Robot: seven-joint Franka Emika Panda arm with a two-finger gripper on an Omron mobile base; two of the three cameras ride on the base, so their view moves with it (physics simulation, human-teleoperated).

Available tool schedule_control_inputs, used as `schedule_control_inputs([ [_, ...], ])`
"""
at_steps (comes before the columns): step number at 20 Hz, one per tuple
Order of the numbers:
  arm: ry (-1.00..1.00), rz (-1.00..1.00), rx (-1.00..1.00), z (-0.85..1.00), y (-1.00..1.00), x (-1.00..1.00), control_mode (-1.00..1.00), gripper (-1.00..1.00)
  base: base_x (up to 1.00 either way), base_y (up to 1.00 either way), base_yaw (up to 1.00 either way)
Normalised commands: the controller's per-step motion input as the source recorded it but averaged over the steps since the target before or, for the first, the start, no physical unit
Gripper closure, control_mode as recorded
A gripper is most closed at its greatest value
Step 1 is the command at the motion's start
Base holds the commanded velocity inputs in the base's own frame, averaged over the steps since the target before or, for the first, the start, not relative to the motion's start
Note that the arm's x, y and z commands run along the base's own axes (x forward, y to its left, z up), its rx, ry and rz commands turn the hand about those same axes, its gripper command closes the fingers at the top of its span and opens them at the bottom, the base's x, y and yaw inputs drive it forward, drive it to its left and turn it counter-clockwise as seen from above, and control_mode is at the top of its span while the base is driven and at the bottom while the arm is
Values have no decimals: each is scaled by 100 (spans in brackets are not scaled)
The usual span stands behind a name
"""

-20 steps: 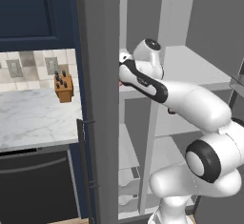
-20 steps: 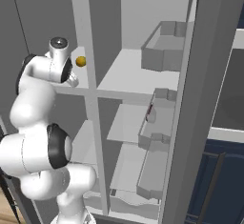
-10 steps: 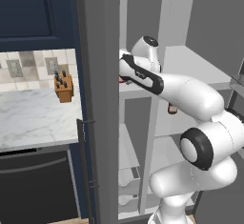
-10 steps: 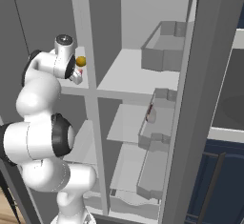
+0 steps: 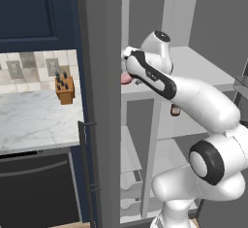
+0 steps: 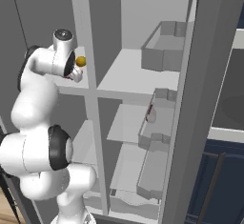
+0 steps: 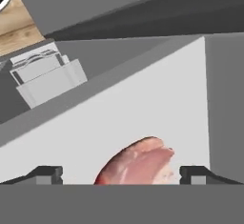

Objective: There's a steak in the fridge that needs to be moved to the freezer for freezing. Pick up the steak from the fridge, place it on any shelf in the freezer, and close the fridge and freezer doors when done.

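Note:
The steak (image 7: 138, 163), a pink-red slab, lies flat on a narrow white shelf (image 7: 143, 113) of the freezer (image 5: 138, 139), the narrower left section. My gripper (image 7: 120, 174) is open around it, with a dark fingertip wide on each side and neither touching the meat. In the left base view the gripper (image 5: 127, 71) is at the front of that shelf (image 5: 140, 92), and a bit of the steak (image 5: 125, 79) shows under the hand. The freezer door (image 5: 99, 105) and the fridge door (image 6: 190, 123) both stand open. The fridge (image 6: 138, 75) has wide white shelves.
A small yellow fruit (image 6: 81, 61) sits beside the hand near the divider. A dark brown bottle (image 6: 149, 111) stands by the door bins (image 6: 162, 51). White drawers (image 5: 131, 183) fill the freezer's bottom. To the left are a marble counter (image 5: 29, 120), a knife block (image 5: 64, 89) and navy cabinets (image 5: 34, 8).
The jaws have gone from shut to wide open, letting the steak go onto the freezer shelf. The hand has risen a little at the shelf front.

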Motion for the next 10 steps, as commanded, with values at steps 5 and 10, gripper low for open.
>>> schedule_control_inputs([
  [5, 4, 0, 0, 41, -18, -92, -100, -100, 0, 0, 0],
  [10, 11, 0, 0, 57, -21, -95, -100, -100, 0, 0, 0],
])
